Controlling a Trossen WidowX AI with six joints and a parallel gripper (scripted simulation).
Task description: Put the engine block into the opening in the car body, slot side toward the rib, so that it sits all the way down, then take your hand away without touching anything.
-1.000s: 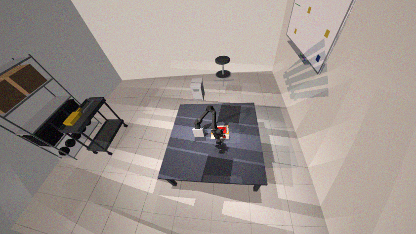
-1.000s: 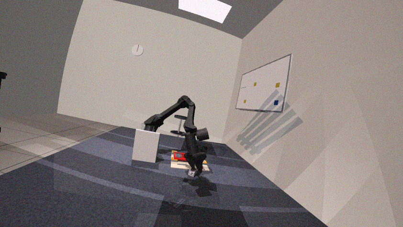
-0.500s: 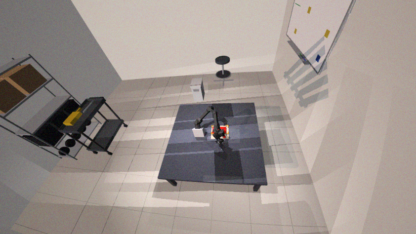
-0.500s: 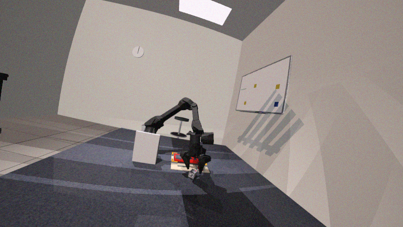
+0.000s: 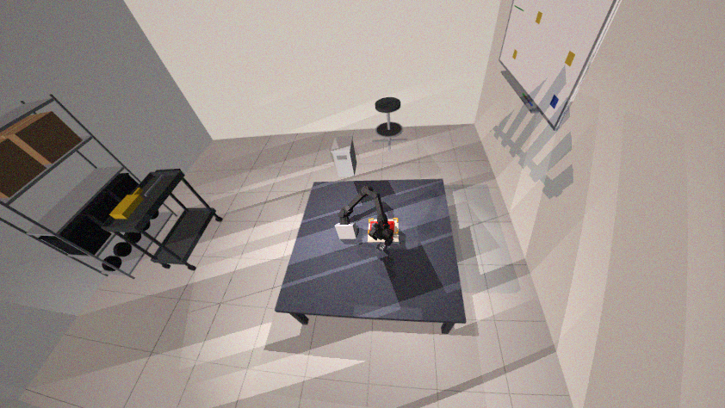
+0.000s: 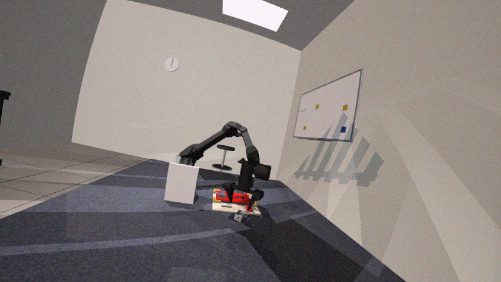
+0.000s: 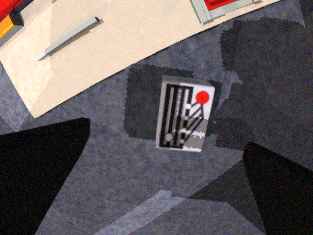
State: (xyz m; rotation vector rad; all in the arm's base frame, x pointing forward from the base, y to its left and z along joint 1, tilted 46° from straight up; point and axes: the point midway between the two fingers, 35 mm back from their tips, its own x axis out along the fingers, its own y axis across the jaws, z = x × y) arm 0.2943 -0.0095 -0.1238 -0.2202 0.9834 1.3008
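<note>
Black arm [image 6: 224,134] bent downward, end effector [image 7: 161,180] open above engine block [image 7: 185,116]

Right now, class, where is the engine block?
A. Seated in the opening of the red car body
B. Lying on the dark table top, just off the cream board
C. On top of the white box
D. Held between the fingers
B: the wrist view shows the engine block lying on the dark table top just off the cream board, with the open gripper above it, holding nothing.

A black stool [image 5: 387,115] is seen on the tiled floor beyond the dark table [image 5: 355,293]. A whiteboard [image 6: 327,108] is mounted on the wall, and a round clock [image 6: 171,63] is hung on another.
</note>
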